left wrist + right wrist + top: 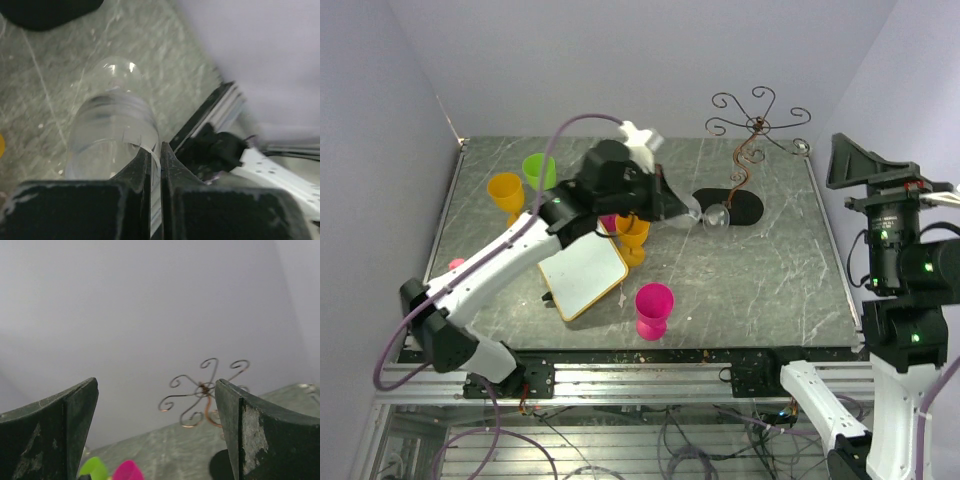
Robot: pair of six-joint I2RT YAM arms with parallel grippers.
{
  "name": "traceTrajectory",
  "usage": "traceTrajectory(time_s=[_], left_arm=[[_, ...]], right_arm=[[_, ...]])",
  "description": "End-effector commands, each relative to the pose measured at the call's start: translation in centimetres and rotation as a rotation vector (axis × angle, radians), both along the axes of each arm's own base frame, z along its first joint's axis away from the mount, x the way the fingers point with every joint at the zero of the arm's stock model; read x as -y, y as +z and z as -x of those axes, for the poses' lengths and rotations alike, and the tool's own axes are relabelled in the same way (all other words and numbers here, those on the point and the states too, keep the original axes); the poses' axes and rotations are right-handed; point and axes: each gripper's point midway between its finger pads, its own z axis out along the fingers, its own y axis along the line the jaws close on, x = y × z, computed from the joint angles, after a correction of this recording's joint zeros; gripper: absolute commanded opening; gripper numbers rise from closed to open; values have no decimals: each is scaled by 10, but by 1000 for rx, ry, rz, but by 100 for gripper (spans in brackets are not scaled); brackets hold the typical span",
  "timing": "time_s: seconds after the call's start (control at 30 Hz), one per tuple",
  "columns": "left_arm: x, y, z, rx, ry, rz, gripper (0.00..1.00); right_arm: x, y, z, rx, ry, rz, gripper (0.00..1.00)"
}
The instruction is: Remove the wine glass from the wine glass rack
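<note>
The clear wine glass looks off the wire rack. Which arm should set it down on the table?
Left. The left gripper is shut on the clear wine glass, off the dark wire rack, over the grey marbled table. The right gripper is open, empty, beyond the table's right edge.

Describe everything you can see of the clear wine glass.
The clear wine glass is colourless and see-through, with a rounded bowl catching bright highlights. It is held tilted on its side, off the thin dark wire rack, whose curled arms are bare. The left gripper is shut on a thin clear edge of it; which part, I cannot tell. From above it is just beside the rack's flat black oval base, over the grey marbled table; it does not touch the table.
</note>
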Motion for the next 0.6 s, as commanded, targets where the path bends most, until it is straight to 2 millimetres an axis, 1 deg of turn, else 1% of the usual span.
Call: traceTrajectory(time_s=[0.0, 0.07, 0.17, 0.23, 0.4, 0.47, 0.5, 0.57], left_arm=[[-3, -73, -6, 76, 41, -442, 7], [7, -93, -3, 76, 15, -528, 7], [21, -121, 1, 60, -31, -609, 7], [23, -137, 5, 59, -43, -686, 7], [26, -163, 5, 53, -59, -787, 7], [24, -169, 6, 40, -62, -805, 7], [24, -170, 6, 37, -59, -805, 8], [24, -167, 7, 39, -50, -789, 14]], right_arm=[[27, -28, -2, -107, -182, 147, 100], [23, -30, -2, -111, -165, 179, 100], [17, -32, 1, -103, -139, 224, 100], [15, -33, 4, -95, -132, 243, 100], [15, -39, 4, -96, -135, 262, 100], [13, -41, 4, -97, -128, 265, 100], [12, -42, 4, -97, -125, 266, 100], [12, -44, 4, -101, -123, 272, 100]])
